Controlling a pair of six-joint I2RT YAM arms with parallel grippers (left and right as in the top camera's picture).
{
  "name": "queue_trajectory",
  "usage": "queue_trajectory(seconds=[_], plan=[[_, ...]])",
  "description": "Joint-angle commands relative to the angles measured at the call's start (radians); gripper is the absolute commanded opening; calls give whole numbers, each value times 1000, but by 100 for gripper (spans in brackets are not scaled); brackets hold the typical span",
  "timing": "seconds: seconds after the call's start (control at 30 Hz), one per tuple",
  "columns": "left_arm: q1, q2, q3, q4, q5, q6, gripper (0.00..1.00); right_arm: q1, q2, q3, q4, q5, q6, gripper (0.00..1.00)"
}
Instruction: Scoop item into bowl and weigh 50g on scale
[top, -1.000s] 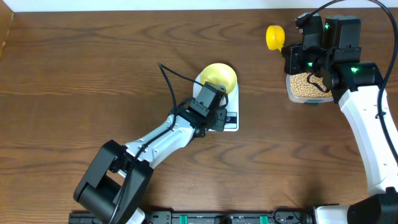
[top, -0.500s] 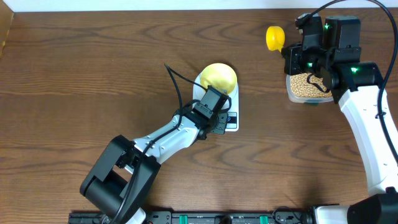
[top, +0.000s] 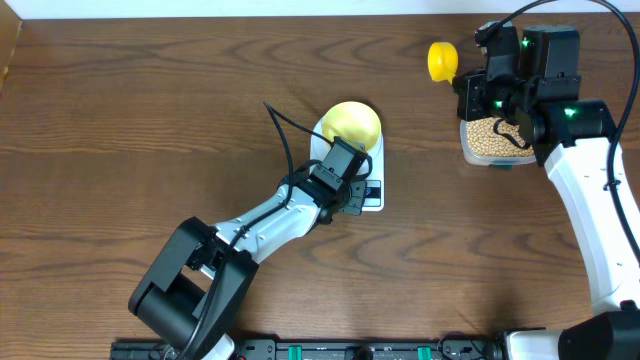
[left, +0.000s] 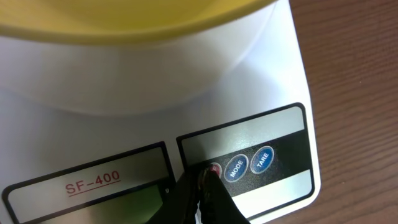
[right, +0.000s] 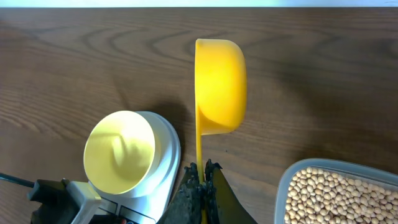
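1. Table (top: 120, 150): dark brown wood grain.
2. Scale (top: 374, 196): white and flat, mid-table, with its display and buttons on the near-right edge.
3. Bowl (top: 351, 122): pale yellow and round, sitting on the far part of the scale.
4. Beans (top: 485, 137): small and tan, heaped in a clear tub (right: 281, 186) at the far right, well apart from the scale.
5. Scoop (right: 221, 87): bright yellow, with a thin handle. It is held out just left of the tub, near the far edge.
6. Left claw (left: 200, 186): fingers pressed together, gripping nothing. The tips rest at the red button (left: 215, 169), which is just left of the two blue buttons marked MODE and TARE.
7. Right claw (right: 200, 177): over the tub's left end, clamped on the scoop's handle.
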Motion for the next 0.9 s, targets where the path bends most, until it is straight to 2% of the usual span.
queue_trajectory(seconds=[0.0,0.87], plan=[[2,21,-5,1,10,1,7,-4,-6,4,-1,2,-15,1],[2,34,-5,-45,21,2,7,-4,-6,4,-4,2,-15,1]])
